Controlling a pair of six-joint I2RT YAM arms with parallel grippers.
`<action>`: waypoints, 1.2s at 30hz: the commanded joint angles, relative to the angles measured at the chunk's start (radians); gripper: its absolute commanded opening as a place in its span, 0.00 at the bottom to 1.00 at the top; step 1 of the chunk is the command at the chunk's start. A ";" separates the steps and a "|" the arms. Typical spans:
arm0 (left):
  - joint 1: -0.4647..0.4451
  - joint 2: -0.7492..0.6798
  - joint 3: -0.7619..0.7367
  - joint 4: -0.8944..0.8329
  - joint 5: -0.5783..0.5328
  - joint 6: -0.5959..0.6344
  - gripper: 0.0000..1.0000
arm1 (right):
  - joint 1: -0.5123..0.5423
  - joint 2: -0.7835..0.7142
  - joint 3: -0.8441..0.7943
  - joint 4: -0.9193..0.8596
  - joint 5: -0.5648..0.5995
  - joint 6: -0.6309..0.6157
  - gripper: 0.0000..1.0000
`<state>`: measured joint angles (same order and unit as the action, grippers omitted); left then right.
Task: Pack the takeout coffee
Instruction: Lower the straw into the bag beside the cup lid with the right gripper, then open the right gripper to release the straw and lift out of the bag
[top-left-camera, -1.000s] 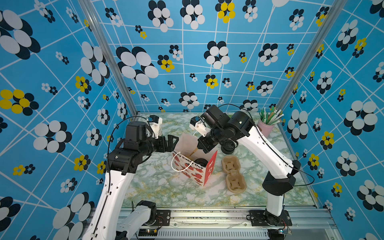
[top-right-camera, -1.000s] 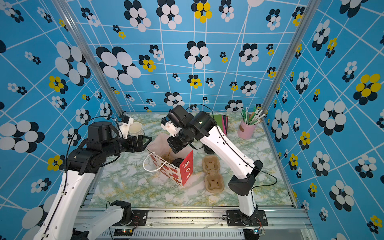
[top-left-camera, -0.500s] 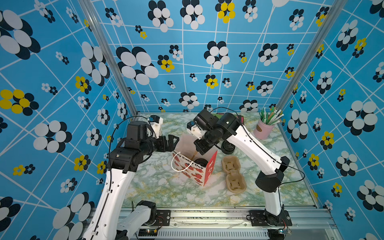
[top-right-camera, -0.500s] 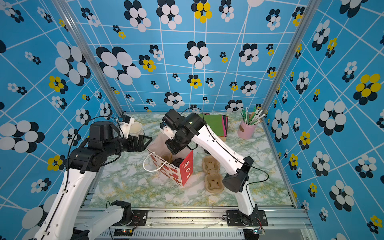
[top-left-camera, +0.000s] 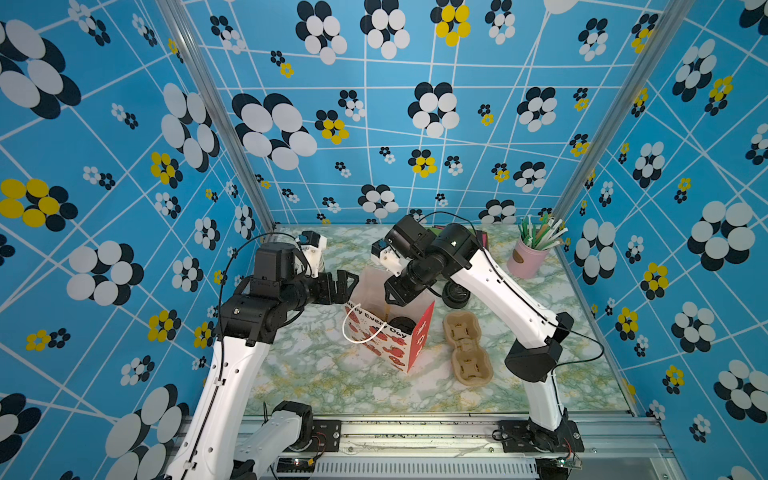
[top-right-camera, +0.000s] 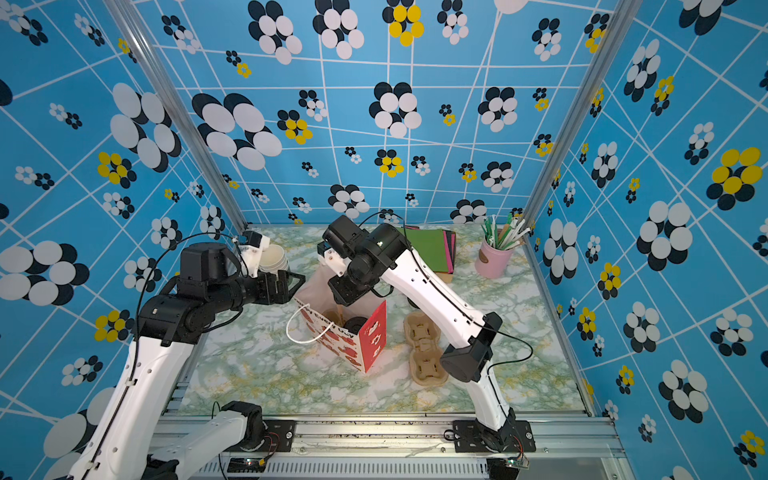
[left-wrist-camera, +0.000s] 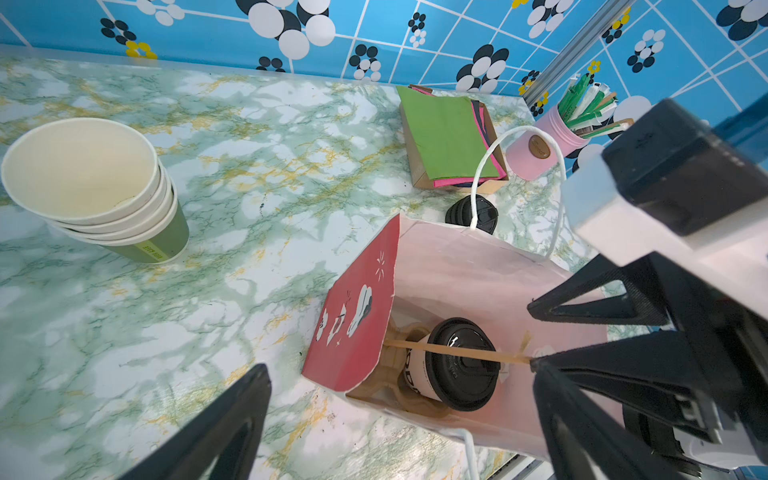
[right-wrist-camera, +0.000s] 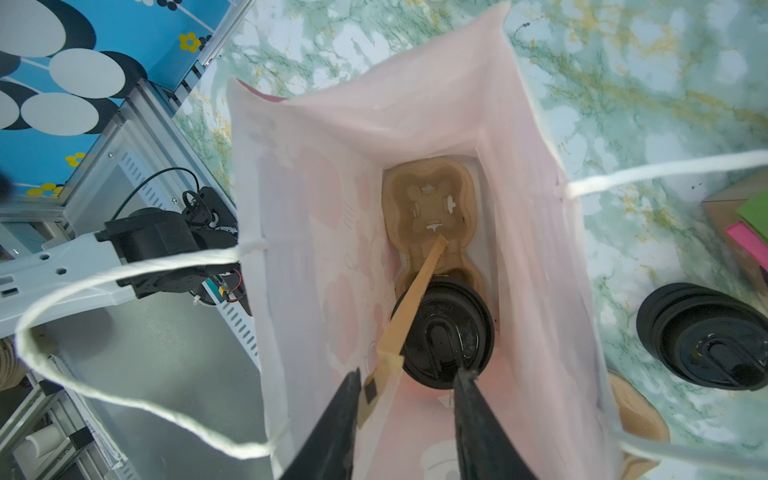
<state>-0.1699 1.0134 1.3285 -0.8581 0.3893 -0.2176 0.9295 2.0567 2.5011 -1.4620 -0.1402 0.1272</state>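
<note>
The white paper cup with black sip lid (right-wrist-camera: 444, 336) sits deep in the red-and-white paper bag (top-left-camera: 374, 337), walls close around it. The right tool (right-wrist-camera: 409, 374) hangs over the bag's mouth, half open, a thin wooden stick (right-wrist-camera: 419, 286) leaning on one finger (right-wrist-camera: 345, 399). The left tool (top-left-camera: 348, 286) gapes empty at the bag's ten o'clock rim.

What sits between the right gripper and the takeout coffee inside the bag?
A wooden stir stick, slanting from beside the right gripper across the lid of the takeout coffee. The right wrist view shows it.
</note>
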 joint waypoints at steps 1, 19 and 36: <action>0.009 -0.001 -0.017 0.027 0.017 0.003 1.00 | 0.010 -0.041 0.021 -0.006 0.013 -0.001 0.48; 0.011 -0.004 -0.029 0.034 0.024 0.001 1.00 | 0.011 -0.002 0.022 -0.068 -0.102 -0.001 0.81; 0.011 -0.007 -0.041 0.041 0.036 -0.003 1.00 | 0.010 0.050 0.017 -0.093 -0.212 0.016 0.95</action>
<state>-0.1692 1.0130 1.2987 -0.8299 0.4049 -0.2180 0.9295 2.0796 2.5031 -1.5154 -0.3054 0.1352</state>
